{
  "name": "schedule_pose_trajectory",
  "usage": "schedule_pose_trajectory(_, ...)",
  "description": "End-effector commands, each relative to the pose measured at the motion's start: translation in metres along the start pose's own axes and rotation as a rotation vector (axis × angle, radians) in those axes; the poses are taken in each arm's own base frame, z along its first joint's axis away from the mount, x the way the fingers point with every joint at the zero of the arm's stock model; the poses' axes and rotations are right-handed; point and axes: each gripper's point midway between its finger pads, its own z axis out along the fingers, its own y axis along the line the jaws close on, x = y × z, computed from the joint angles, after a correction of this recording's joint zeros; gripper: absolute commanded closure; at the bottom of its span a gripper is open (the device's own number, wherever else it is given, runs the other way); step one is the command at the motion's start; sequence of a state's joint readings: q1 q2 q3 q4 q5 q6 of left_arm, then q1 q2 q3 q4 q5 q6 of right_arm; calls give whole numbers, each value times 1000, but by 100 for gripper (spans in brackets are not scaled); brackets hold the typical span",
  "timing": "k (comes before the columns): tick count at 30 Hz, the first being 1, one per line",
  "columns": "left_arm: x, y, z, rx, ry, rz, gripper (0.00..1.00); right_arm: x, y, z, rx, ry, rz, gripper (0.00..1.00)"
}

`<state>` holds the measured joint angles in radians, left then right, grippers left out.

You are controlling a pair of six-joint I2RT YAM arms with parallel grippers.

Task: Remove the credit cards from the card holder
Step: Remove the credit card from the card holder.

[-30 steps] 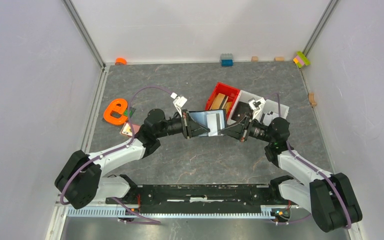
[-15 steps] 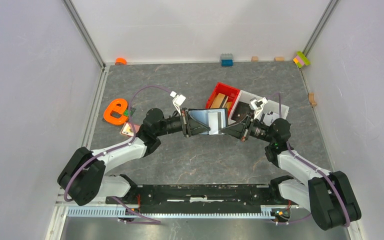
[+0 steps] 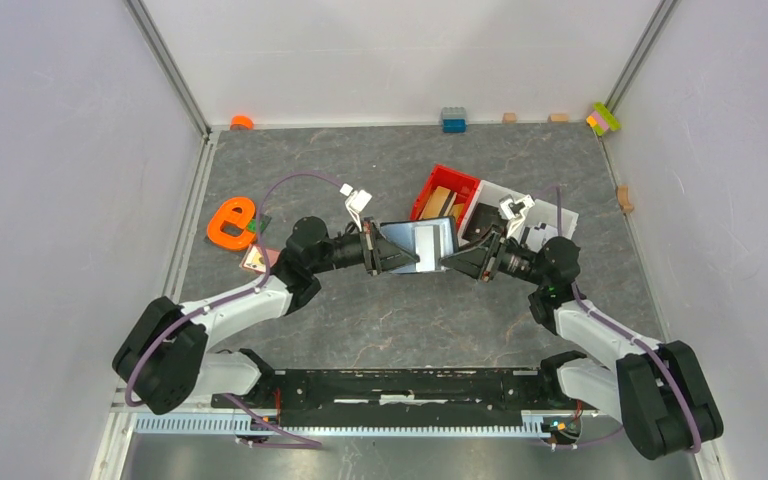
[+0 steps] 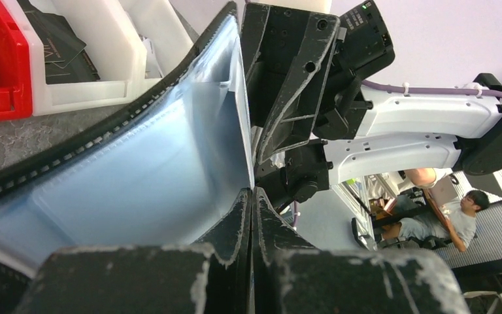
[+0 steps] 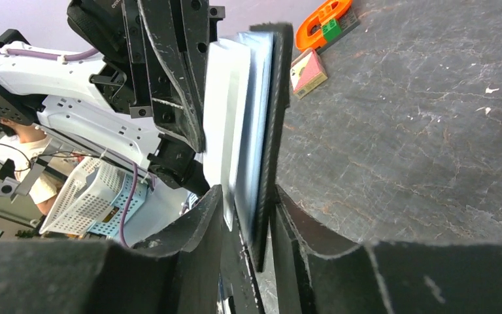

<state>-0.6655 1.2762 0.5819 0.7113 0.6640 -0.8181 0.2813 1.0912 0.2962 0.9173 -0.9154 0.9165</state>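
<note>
The black card holder (image 3: 415, 243) hangs open above the table between my two grippers, its pale blue-grey inside showing. My left gripper (image 3: 372, 255) is shut on a thin pale leaf at its left edge (image 4: 253, 191); whether that leaf is a card or a sleeve is unclear. My right gripper (image 3: 450, 262) is part open around its right edge, with the black cover and pale leaves between the fingers (image 5: 248, 196). A greyish-white card (image 3: 428, 238) shows inside, and also in the right wrist view (image 5: 225, 111). A pink and tan block lies on the table by the left arm.
An orange e-shaped piece (image 3: 230, 222) lies at the left. A red bin (image 3: 445, 195) with tan blocks and a white bin (image 3: 520, 215) stand just behind the grippers. Small blocks, one of them blue (image 3: 453, 119), line the back wall.
The card holder and both grippers have shifted only slightly. The left gripper is still shut, but the right one has partly opened.
</note>
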Motion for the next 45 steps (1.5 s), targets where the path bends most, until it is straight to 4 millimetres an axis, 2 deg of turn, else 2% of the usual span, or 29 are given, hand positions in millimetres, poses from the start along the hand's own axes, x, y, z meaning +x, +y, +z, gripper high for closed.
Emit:
schedule_pose_trajectory(1, -8, -10, 1, 28, -13, 57, 98, -11, 7, 0, -10, -47, -67, 63)
schedule_pose_trajectory(4, -6, -9, 4, 35, 6, 42, 98, -14, 10, -1, -14, -59, -82, 68)
schedule_pose_trajectory(8, -6, -9, 4, 33, 6, 39, 98, -13, 8, -2, -5, -62, -78, 85)
schedule_pose_trajectory(12, -8, -8, 2, 15, -7, 46, 98, -13, 5, -2, 3, -60, -62, 93)
schedule_pose_trajectory(32, -11, 4, -2, -33, -28, 27, 98, -17, 4, -8, 0, -89, -45, 94)
schedule_pose_trajectory(34, -9, 4, 1, -26, -13, 17, 89, -16, 6, -8, -11, -86, -42, 94)
schedule_pose_trajectory(37, -6, 6, 4, -16, 9, -7, 66, -15, 10, -8, -32, -85, -33, 94)
schedule_pose_trajectory(40, -5, 5, 5, -1, 6, -13, 49, -15, 12, -8, -46, -87, -24, 94)
schedule_pose_trajectory(42, -5, 3, 5, 20, 2, -12, 50, -15, 14, -8, -57, -88, -20, 93)
schedule_pose_trajectory(45, -7, -6, 5, 71, -5, -11, 62, -14, 15, -8, -63, -83, -13, 93)
